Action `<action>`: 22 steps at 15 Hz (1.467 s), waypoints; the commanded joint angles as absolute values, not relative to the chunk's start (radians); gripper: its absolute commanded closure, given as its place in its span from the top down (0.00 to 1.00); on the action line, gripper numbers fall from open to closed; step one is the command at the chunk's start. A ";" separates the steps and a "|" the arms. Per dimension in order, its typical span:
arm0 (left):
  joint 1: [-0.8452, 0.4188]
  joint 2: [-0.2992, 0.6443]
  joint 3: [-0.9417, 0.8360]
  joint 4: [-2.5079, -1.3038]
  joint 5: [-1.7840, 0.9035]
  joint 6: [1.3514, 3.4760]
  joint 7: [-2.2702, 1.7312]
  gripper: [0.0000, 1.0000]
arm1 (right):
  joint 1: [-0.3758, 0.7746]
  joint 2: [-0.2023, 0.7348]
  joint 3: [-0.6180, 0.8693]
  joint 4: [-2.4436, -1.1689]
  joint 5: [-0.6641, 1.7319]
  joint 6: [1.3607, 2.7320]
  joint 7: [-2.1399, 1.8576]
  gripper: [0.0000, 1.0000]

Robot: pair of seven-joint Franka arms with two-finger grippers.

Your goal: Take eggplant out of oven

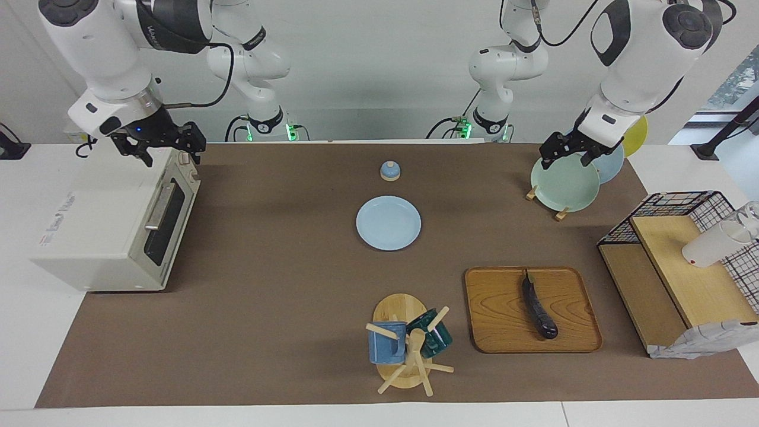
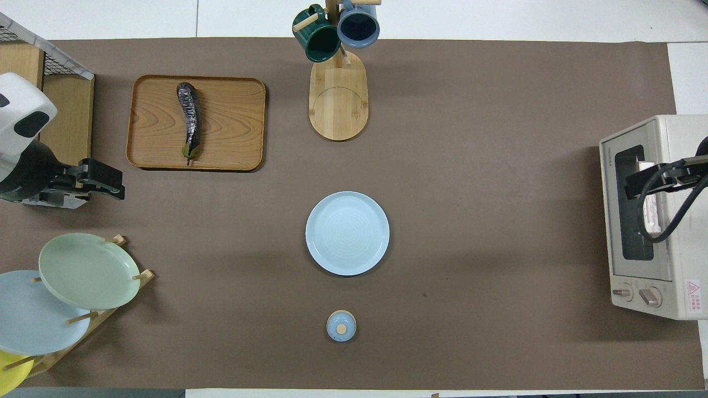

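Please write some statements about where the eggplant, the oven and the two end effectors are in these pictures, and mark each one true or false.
1. The eggplant lies on the wooden tray. True.
2. The oven door is wide open. False: the door is shut, and the handle sits against the front.
3. The left end effector holds the eggplant. False: it holds nothing and hangs over the plate rack, apart from the tray.
4. The right end effector is over the oven's top edge. True.
5. The eggplant rests on the blue plate. False: that plate has nothing on it.
6. The tray is farther from the robots than the blue plate. True.
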State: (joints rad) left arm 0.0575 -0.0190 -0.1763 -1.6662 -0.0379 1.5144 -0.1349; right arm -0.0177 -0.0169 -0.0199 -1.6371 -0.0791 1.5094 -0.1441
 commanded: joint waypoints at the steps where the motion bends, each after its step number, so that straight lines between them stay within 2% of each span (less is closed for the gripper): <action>1: 0.071 -0.035 -0.183 -1.677 -0.026 1.523 -0.120 1.00 | -0.026 -0.031 -0.017 -1.654 -0.052 1.511 -0.132 1.00; 6: 0.069 -0.044 -0.178 -1.666 -0.029 1.506 -0.121 1.00 | -0.026 -0.031 -0.017 -1.654 -0.052 1.511 -0.132 1.00; 10: 0.023 -0.034 -0.137 -1.582 -0.029 1.398 -0.121 1.00 | -0.026 -0.031 -0.018 -1.654 -0.054 1.511 -0.132 1.00; 22: 0.035 -0.046 -0.137 -1.620 -0.034 1.463 -0.114 1.00 | -0.026 -0.031 -0.017 -1.654 -0.054 1.511 -0.132 1.00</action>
State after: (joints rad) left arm 0.0427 -0.0302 -0.1489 -1.5960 -0.0379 1.4374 -0.1327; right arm -0.0178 -0.0169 -0.0201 -1.6372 -0.0791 1.5094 -0.1441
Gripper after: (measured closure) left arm 0.000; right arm 0.000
